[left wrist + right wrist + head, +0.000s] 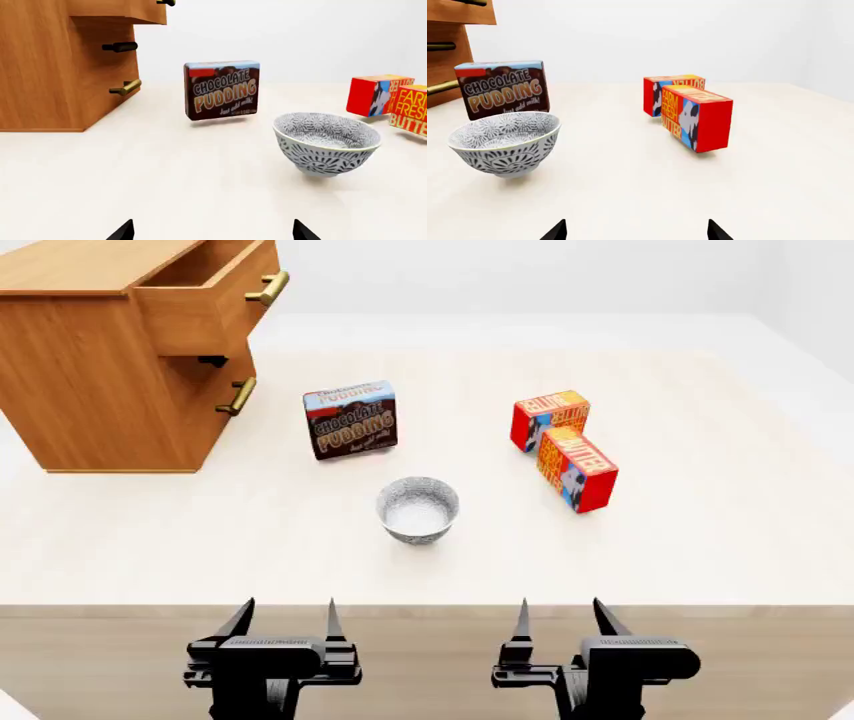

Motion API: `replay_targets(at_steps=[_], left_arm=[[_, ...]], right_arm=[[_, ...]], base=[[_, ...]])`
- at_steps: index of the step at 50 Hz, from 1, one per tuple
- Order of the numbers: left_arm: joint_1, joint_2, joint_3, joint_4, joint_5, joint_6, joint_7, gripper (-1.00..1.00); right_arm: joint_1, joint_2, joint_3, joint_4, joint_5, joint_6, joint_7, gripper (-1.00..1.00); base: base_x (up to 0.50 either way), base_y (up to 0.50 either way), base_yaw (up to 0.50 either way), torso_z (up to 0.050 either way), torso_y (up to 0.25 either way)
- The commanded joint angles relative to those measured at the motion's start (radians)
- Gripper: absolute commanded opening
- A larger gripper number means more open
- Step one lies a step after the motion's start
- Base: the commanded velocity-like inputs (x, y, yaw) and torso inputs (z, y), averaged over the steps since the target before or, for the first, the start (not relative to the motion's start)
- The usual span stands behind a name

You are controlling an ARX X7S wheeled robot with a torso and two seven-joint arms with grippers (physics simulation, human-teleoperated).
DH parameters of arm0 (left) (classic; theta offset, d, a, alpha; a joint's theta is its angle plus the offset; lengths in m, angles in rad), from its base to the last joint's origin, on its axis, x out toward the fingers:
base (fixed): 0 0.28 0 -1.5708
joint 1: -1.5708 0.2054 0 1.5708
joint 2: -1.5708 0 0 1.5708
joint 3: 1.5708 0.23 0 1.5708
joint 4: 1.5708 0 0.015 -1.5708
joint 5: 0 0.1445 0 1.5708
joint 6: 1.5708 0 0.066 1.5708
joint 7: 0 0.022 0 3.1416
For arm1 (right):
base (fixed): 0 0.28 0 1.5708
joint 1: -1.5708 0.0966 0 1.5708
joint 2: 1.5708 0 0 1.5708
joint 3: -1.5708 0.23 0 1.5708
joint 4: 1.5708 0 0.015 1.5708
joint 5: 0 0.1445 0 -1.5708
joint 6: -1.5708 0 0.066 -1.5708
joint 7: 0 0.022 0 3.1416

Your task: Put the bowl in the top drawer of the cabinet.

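Note:
The speckled white bowl (418, 508) (326, 142) (506, 143) stands upright near the middle of the table. The orange-brown cabinet (100, 370) (47, 75) sits at the far left, and its top drawer (214, 295) is pulled out, with the brass handle facing right. My left gripper (286, 618) (213, 231) hangs open at the table's near edge, short and left of the bowl. My right gripper (561, 616) (636, 231) is open too, short and right of the bowl. Neither holds anything.
A chocolate pudding box (350, 419) (221, 90) stands behind the bowl, between it and the cabinet. Two red butter boxes (577, 469) (549, 417) lie to the right of the bowl. The lower drawer's brass handle (240, 396) sticks out below the open drawer.

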Motion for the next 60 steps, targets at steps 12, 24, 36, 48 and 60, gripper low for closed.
replay_targets(at_steps=[12, 24, 36, 48, 60], left_arm=[[-0.005, -0.051, 0.035, 0.062, -0.069, -0.038, -0.053, 1.0], [-0.006, -0.072, 0.041, 0.12, -0.096, -0.06, -0.077, 1.0], [-0.013, -0.089, 0.053, 0.124, -0.11, -0.065, -0.096, 1.0], [-0.021, -0.106, 0.062, 0.145, -0.125, -0.077, -0.115, 1.0], [-0.055, -0.142, 0.071, 0.231, -0.117, -0.139, -0.139, 1.0]], right_arm=[[0.002, 0.048, -0.062, -0.054, 0.031, 0.036, 0.066, 1.0], [-0.007, 0.068, -0.078, -0.095, 0.045, 0.045, 0.094, 1.0], [-0.01, 0.084, -0.092, -0.104, 0.057, 0.043, 0.117, 1.0], [-0.017, 0.099, -0.102, -0.131, 0.068, 0.053, 0.135, 1.0], [-0.016, 0.124, -0.11, -0.199, 0.068, 0.111, 0.16, 1.0]], base=[[0.0, 0.0, 0.0, 0.0, 0.0], [0.0, 0.0, 0.0, 0.012, 0.0], [0.0, 0.0, 0.0, 0.05, 0.0], [0.0, 0.0, 0.0, 0.05, 0.0], [0.0, 0.0, 0.0, 0.05, 0.0]])
